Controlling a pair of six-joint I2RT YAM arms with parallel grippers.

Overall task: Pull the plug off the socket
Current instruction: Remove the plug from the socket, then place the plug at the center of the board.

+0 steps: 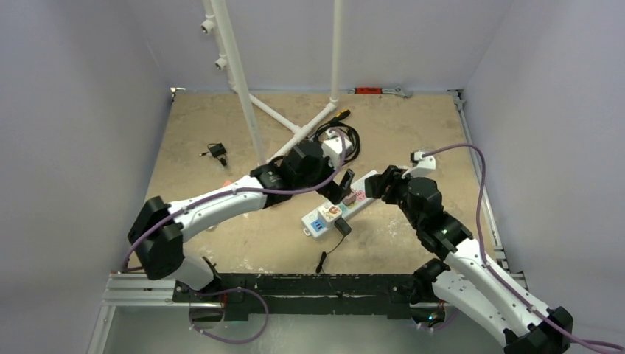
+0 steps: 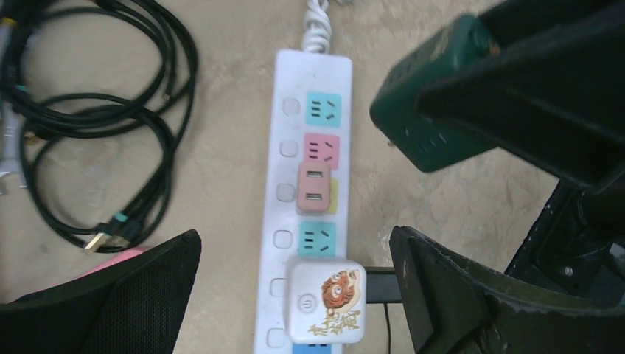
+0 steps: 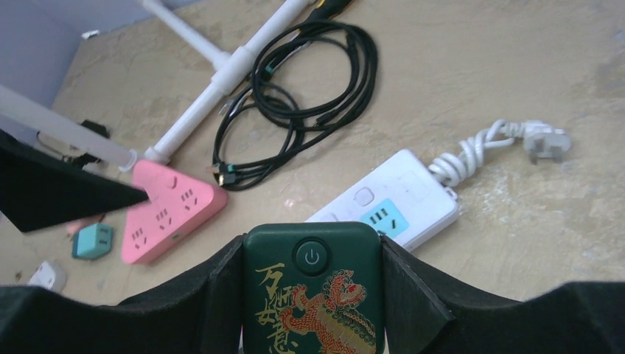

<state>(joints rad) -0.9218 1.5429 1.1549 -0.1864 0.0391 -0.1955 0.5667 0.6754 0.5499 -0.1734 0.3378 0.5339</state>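
Observation:
A white power strip (image 2: 309, 81) lies on the tan table, also seen in the top view (image 1: 352, 203) and the right wrist view (image 3: 398, 195). My right gripper (image 3: 311, 295) is shut on a dark green plug (image 3: 311, 291) with a gold and red dragon print. In the left wrist view the green plug (image 2: 427, 110) hangs tilted to the right of the strip, apart from it. A white cube plug (image 2: 326, 299) with a lion picture and a small pink USB plug (image 2: 314, 186) sit in the strip. My left gripper (image 2: 295, 291) is open, its fingers well above the white cube.
A black cable coil (image 3: 302, 96) and a white pipe frame (image 3: 214, 81) lie behind the strip. A pink triangular socket (image 3: 173, 210) and a small teal cube (image 3: 92, 241) sit to the left. A black adapter (image 1: 343, 227) with a thin cable lies beside the strip's near end.

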